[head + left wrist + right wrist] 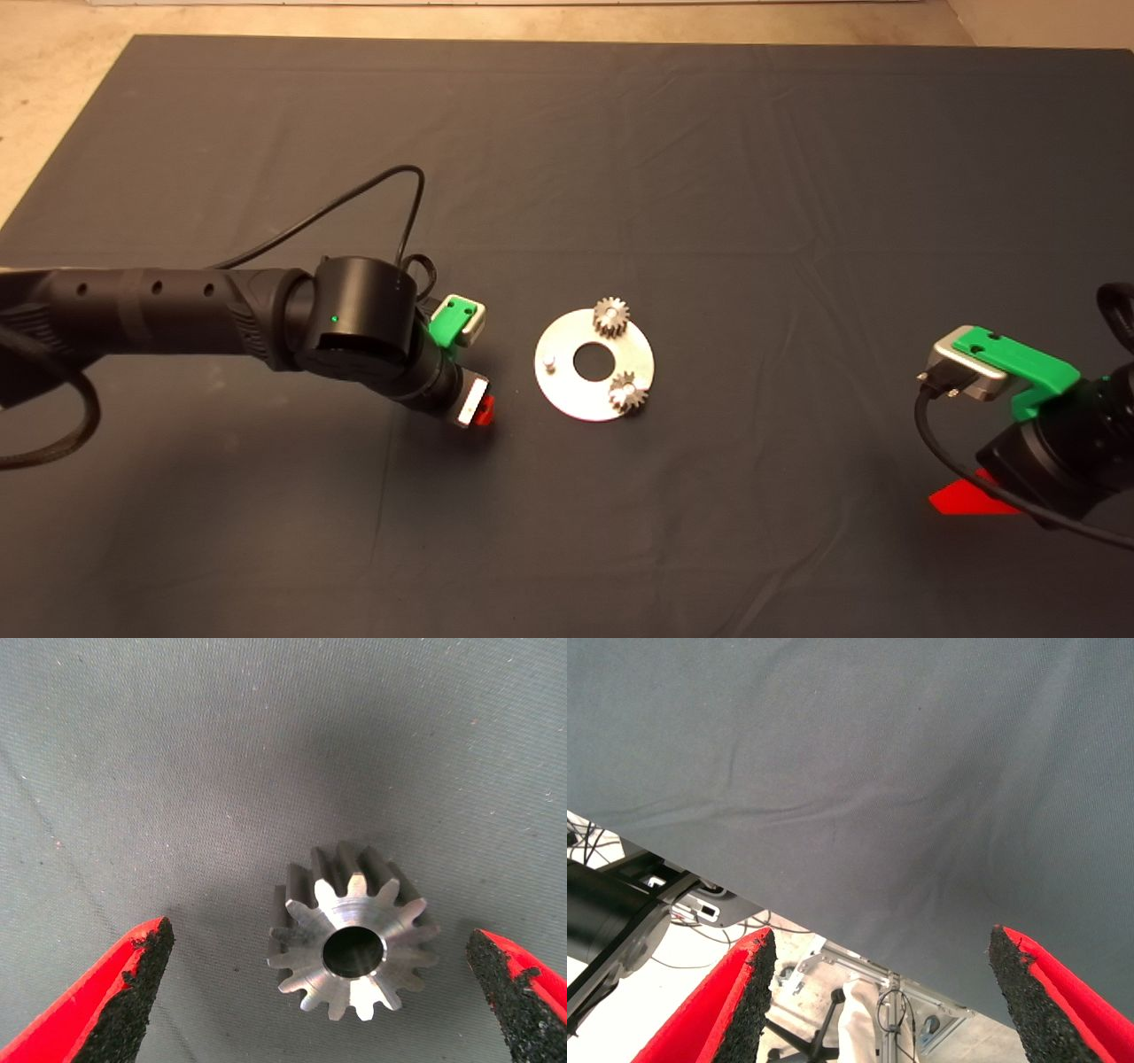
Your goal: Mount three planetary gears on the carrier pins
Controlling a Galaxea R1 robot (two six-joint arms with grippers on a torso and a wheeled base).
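The left gripper (319,992) hung low over the dark mat (709,177) beside the disc (594,364), fingers spread around 1 loose planetary gear (353,935). The right gripper (881,1001) waited open at the mat's lower right edge. 2 gears (611,315) sat on carrier pins (549,361).

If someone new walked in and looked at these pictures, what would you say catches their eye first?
Probably the shiny round disc in the middle of the dark mat, with two small gears already sitting on its pins and one pin bare. Next, the left hand, just left of the disc, open and straddling a third gear that lies on the mat. The right hand waits open at the mat's lower right edge.
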